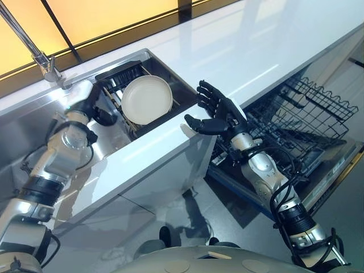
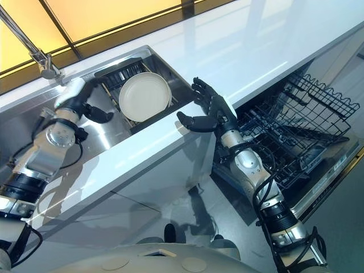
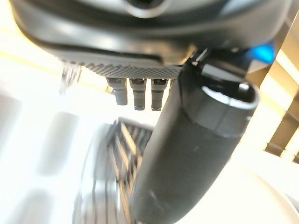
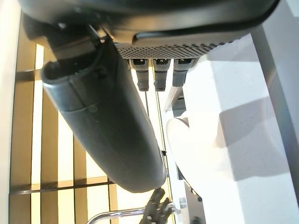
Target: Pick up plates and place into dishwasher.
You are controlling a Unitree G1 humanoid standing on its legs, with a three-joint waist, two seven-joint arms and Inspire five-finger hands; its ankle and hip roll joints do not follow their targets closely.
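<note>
A cream plate (image 1: 147, 100) stands tilted on edge in a dark dish rack (image 1: 116, 77) inside the sink; it also shows in the right wrist view past the fingers (image 4: 191, 140). My left hand (image 1: 98, 112) is above the sink just left of the rack, open, its thumb (image 3: 187, 154) stretched out, a little apart from the plate. My right hand (image 1: 216, 114) hovers over the counter's front edge to the right of the plate, open with fingers spread and nothing in it.
The steel sink (image 1: 108, 145) has a faucet (image 1: 34, 51) at its back left. A white counter (image 1: 256, 51) runs to the right. Below it the dishwasher's wire rack (image 1: 301, 119) is pulled out over the open door (image 1: 335, 170).
</note>
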